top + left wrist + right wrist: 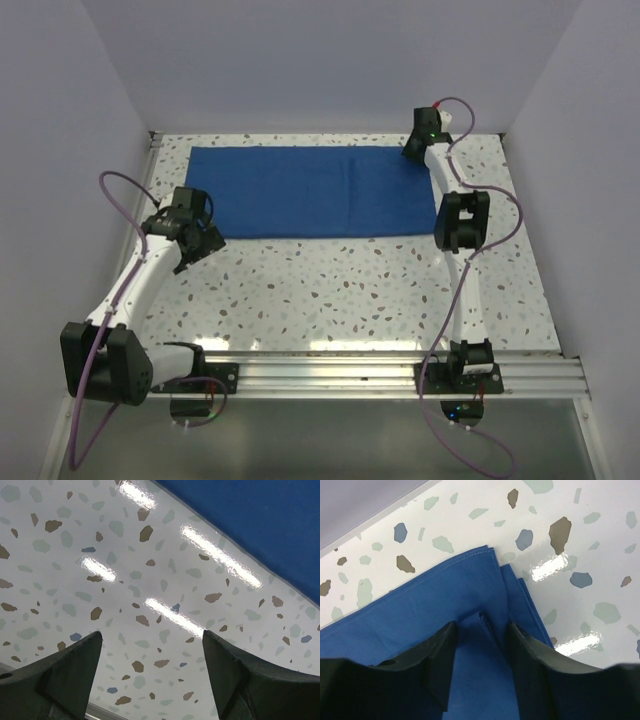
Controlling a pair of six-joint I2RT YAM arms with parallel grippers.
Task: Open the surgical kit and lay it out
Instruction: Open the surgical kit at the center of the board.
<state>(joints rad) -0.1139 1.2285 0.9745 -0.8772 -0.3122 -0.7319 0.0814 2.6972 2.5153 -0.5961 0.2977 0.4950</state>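
Since your right gripper straddles the cloth at its corner to unfold it (clamped? can't tell), left gripper hangs wide.

Bare table lies between the arms, from the near rail to the flat cloth. Walls close off left, right and back (the right arm overhangs the cloth's right end).
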